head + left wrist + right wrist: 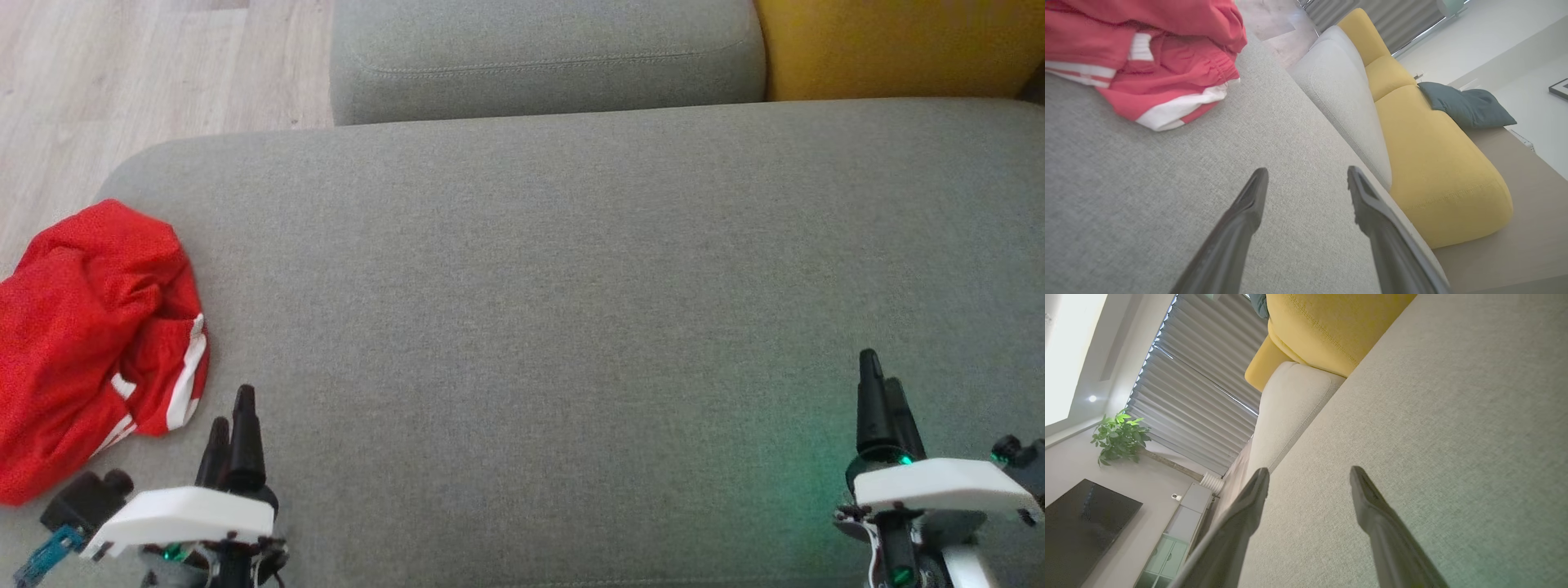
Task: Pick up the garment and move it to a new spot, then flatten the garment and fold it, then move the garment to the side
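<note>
Looked like step one, pickup. Left gripper and right gripper had jaws wide, empty. Red garment lay bunched just left of the left jaws; reaching over seemed next.

The red garment with white stripes lies crumpled at the grey cushion's left end.

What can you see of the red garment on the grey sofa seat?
The crumpled red garment with white stripes looks like thin sports fabric, with a gathered elastic band showing. It lies bunched in a loose heap at the left end of the grey fabric sofa seat, reaching its edge. Nothing grips it; the open left pincer stands beside it, apart.
</note>
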`<state>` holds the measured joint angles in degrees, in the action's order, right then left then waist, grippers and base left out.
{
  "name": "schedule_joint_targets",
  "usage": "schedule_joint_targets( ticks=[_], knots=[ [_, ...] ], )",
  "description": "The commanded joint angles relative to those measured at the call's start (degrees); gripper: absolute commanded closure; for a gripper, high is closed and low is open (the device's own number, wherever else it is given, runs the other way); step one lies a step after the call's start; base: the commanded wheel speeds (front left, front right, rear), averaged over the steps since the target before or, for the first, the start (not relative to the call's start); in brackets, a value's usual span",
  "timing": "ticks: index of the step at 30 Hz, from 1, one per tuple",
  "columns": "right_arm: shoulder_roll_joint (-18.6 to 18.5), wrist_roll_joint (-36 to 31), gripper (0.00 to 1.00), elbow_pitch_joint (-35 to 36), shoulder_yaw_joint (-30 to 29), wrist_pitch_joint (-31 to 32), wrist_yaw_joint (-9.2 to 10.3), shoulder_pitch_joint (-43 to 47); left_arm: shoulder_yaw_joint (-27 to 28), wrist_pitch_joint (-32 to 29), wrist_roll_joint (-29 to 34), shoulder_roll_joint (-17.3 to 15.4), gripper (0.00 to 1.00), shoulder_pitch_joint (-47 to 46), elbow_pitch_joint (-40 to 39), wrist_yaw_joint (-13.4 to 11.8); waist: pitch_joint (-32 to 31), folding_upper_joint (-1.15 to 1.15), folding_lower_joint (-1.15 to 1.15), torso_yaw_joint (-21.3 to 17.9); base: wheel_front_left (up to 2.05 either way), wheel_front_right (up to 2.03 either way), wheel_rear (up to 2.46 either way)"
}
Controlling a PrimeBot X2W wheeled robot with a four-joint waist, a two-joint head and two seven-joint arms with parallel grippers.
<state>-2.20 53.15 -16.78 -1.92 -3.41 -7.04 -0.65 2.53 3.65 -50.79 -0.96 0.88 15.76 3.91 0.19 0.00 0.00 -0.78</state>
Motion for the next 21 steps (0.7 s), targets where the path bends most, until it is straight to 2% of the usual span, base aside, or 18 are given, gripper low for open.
schedule_joint_targets(
  ticks=[1, 21],
  knots=[
    [-0.4, -2.2, 0.00, 2.4, 1.0, -0.9, -0.22, -3.0, 0.7, 0.8, 2.3, -1.0, 0.00, -2.8, -2.4, -0.3, 0.0, 0.00, 0.00, 0.0, 0.00, 0.00, 0.00],
    [-0.4, -16.6, 0.00, 2.7, 2.6, -4.3, -0.30, -3.5, 0.0, 4.1, 16.4, -1.3, 0.00, -2.8, -3.2, -2.2, -0.1, 0.00, 0.00, -0.3, 0.00, 0.00, 0.00]
  ],
)
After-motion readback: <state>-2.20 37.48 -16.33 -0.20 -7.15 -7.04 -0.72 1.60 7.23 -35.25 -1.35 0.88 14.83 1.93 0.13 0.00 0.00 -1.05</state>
